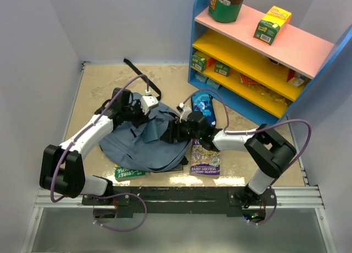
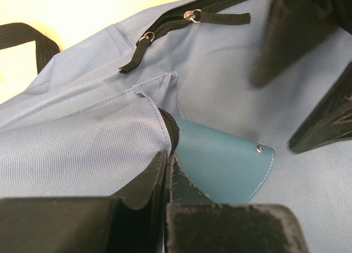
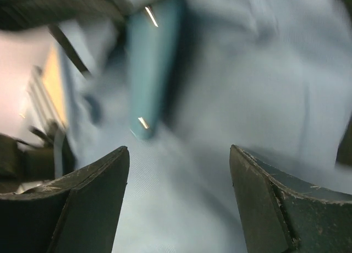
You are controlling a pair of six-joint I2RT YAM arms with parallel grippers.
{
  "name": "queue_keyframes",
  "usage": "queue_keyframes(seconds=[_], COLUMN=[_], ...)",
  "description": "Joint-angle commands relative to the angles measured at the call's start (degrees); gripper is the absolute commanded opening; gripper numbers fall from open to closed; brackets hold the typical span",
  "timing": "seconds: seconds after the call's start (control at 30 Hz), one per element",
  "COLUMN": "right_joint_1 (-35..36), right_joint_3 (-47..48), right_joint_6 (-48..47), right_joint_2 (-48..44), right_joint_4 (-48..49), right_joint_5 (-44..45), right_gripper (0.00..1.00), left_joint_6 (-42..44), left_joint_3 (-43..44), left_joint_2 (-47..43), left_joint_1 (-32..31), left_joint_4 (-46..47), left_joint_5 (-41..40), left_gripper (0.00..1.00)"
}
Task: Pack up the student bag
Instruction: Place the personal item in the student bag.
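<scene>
Packing looks early: teal folder (image 2: 220,165) half inside bag (image 1: 144,148), left claw (image 2: 168,160) clamped on its rim, right claw (image 3: 179,154) apart, purple book (image 1: 205,160) outside.

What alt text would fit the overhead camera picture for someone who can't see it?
A slate-blue backpack lies on a table; the robot's left gripper pinches its fabric and the right gripper hangs open over it. A colourful shelf of boxes stands at far right.
</scene>
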Motion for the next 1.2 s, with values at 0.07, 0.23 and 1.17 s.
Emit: queue_keyframes(seconds=[0.07, 0.23, 1.17], right_joint_1=[4.83, 7.48, 7.13], right_joint_3=[-2.42, 1.97, 25.8], right_joint_6=[-1.75, -2.45, 0.97], right_joint_2=[-2.65, 1.3, 18.0], right_joint_4=[-0.21, -1.62, -4.97], right_joint_5=[3.52, 6.07, 18.29], right_gripper=[0.73, 0.55, 0.0], left_joint_6=[-0.86, -0.95, 2.92], left_joint_3=[0.42, 1.04, 1.83], left_joint_2=[-0.01, -0.1, 0.69], left_joint_1=[1.24, 1.33, 1.42], left_joint_4=[0.07, -0.45, -5.2], left_joint_5=[4.1, 4.37, 11.92], left_gripper=[0.0, 0.0, 0.0])
